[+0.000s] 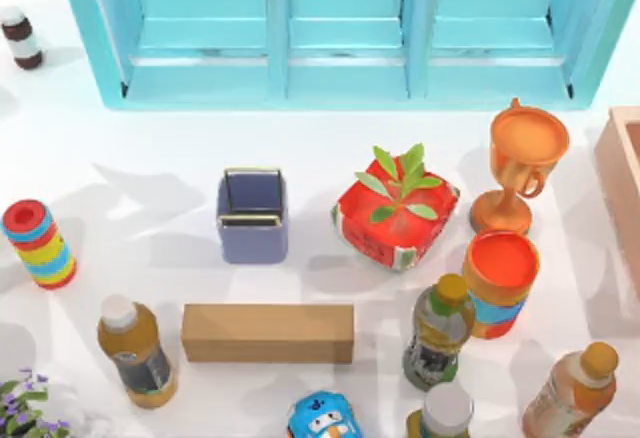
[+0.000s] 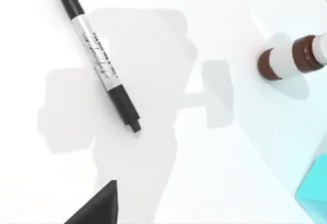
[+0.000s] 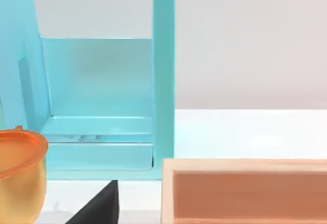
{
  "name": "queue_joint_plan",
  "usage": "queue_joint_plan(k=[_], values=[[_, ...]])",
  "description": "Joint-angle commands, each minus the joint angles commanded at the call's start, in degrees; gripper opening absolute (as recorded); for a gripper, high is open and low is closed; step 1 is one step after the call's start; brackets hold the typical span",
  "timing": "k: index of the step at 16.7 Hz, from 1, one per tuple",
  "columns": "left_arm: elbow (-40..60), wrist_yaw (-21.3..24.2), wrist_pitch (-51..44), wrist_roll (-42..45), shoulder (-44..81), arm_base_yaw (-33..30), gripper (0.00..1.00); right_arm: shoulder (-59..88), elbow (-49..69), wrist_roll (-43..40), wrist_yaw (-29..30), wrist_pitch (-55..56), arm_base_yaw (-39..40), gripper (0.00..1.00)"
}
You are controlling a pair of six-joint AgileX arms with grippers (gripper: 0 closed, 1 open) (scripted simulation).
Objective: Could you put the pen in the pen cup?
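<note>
Little of the AgileX robot's body can be seen. In the left wrist view, one dark wedge of the left end effector [image 2: 97, 206] rises from the lower edge: matte black, flat-faced, tapering to a blunt point. The right wrist view shows the same kind of black wedge, part of the right end effector [image 3: 97, 206]. No cables, screws or markings can be made out on either piece.

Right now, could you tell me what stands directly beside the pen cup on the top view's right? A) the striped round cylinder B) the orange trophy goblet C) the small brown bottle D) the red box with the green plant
D: in the top view the red box with the green plant sits just right of the periwinkle pen cup, nearer than anything else on that side.
</note>
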Motion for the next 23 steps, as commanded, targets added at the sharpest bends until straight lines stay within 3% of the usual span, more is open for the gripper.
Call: queue_joint_plan(k=[9, 19, 23], values=[[24.48, 8.66, -11.23, -11.70, 30.05, 6.43, 1.00, 0.00, 0.00, 0.00, 0.00, 0.00, 0.00, 1.00], [27.60, 10.16, -13.40, -13.55, 35.62, 6.89, 1.00, 0.00, 0.00, 0.00, 0.00, 0.00, 0.00, 1.00], [28.82, 9.70, -8.27, -15.61, 41.15, 5.09, 1.00, 0.00, 0.00, 0.00, 0.00, 0.00, 0.00, 1.00]])
